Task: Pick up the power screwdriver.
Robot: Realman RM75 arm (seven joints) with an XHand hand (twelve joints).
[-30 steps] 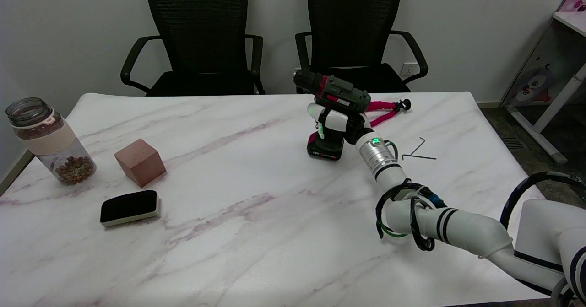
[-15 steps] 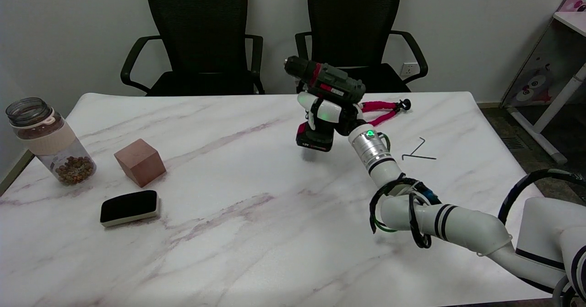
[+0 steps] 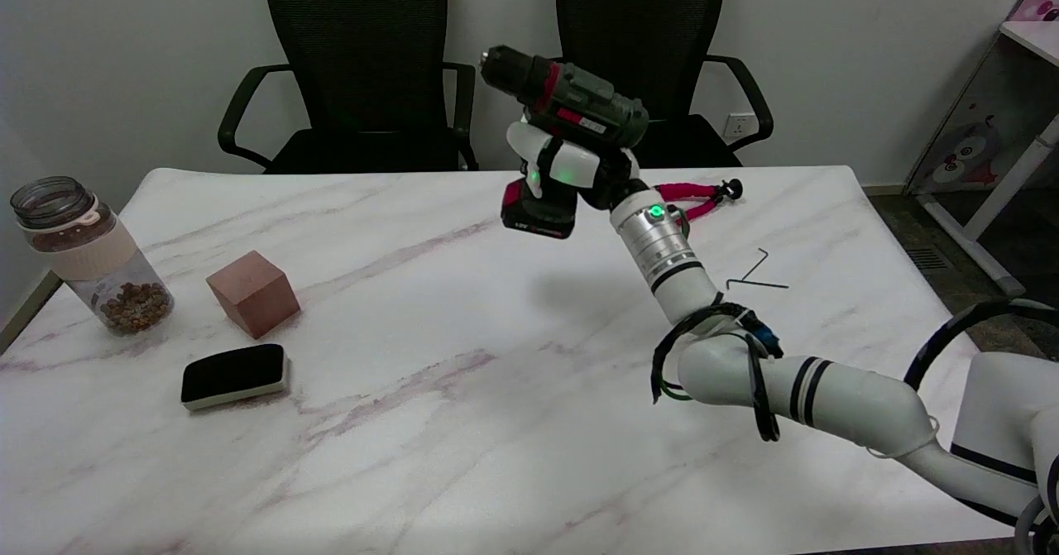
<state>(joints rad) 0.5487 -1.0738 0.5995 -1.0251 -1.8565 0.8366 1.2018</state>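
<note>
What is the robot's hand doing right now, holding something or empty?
Right hand: closed around the handle of the power screwdriver, holding it in the air above the table.

Jar (image 3: 87, 251) far left; cube (image 3: 252, 292) right of it; eraser (image 3: 235, 375) before cube.

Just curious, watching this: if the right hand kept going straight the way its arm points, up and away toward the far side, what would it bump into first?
Probably the left black chair; depth is hard to judge. The right hand grips the power screwdriver.
</note>
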